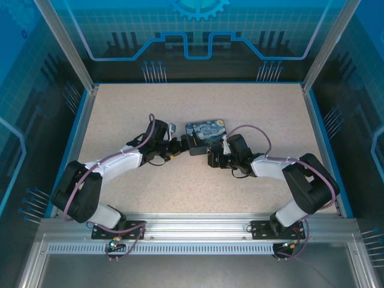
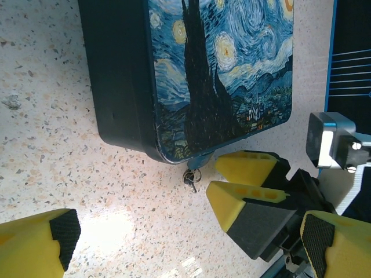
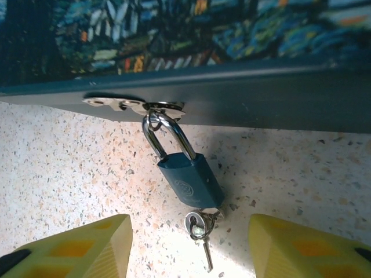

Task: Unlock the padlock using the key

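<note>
Padlock [image 3: 188, 180] unopened on the box [image 3: 243, 98], key [image 3: 199, 227] at its keyhole end; my left gripper [image 2: 188, 246] and right gripper [image 3: 188, 249] gape empty.

Teal padlock [image 3: 190, 184] (silver shackle [image 3: 181, 138]), swirly blue-yellow box [image 3: 232, 29], speckled beige table [image 3: 69, 168].

The speckled beige table [image 1: 120, 114] carries a painted box [image 1: 206, 131]. A padlock [image 3: 188, 182] hooked to the box's clasp [image 3: 133, 105] rests on the tabletop, with the key [image 3: 206, 253] just beside it.
</note>
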